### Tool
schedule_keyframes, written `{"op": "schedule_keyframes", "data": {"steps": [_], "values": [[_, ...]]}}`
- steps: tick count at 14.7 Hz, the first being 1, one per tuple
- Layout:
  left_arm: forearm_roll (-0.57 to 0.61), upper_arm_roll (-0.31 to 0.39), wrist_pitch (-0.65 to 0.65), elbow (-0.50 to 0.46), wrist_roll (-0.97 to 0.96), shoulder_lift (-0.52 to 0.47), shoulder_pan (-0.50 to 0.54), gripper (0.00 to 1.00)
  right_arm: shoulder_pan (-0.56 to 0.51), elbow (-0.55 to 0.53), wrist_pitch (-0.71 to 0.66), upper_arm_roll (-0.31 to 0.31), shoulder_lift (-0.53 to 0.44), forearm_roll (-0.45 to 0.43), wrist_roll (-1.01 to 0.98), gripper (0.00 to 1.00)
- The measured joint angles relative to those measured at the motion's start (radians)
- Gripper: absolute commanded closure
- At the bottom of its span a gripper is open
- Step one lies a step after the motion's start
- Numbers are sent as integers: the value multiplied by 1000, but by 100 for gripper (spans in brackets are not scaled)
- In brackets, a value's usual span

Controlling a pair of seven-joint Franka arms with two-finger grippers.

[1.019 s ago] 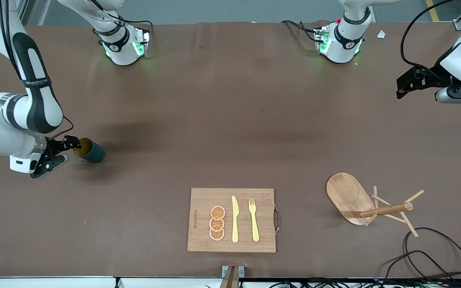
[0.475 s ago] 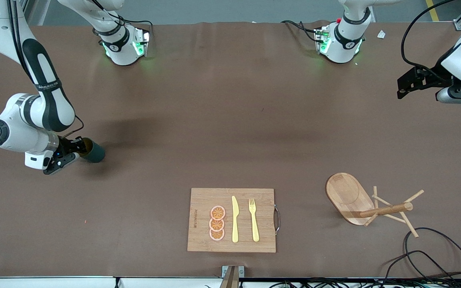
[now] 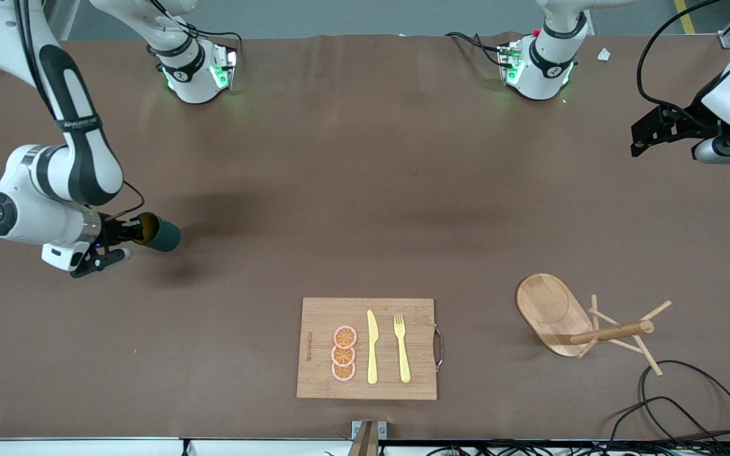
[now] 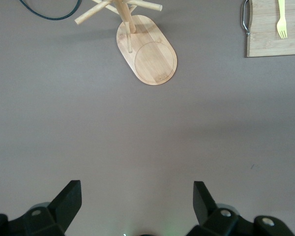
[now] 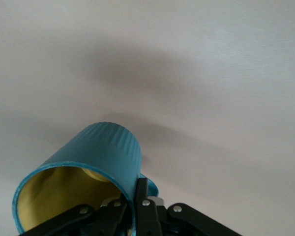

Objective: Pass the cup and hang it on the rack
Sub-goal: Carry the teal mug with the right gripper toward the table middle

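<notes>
Cup (image 3: 161, 234), empty, clamped by right claw (image 3: 125, 234).

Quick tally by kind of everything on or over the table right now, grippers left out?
Cup: 1
Rack: 1
Cutting board: 1
Orange slices: 3
Knife: 1
Fork: 1
Total: 8

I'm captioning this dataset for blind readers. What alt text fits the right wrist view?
The right tool is shut on the rim of the cup, a ribbed teal mug with a yellow inside, tipped on its side above the bare brown table. The cup's shadow falls on the table.
</notes>
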Motion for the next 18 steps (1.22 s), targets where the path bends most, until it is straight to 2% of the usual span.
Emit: {"op": "schedule_keyframes", "data": {"steps": [3,6,11,14,18], "values": [[0,0,0,0,0,0,0,0,136,0,-46,6,-59,60,262,100],[0,1,0,0,0,0,0,0,307,-1,-44,10,-80,75,561,100],[0,2,0,-2,0,1,1,0,581,-8,90,11,-79,101,958,100],[0,2,0,-4,-3,10,1,0,707,-20,222,10,-40,102,1126,100],[0,2,4,-4,-3,39,-1,0,821,-4,368,9,79,102,1325,100]]}}
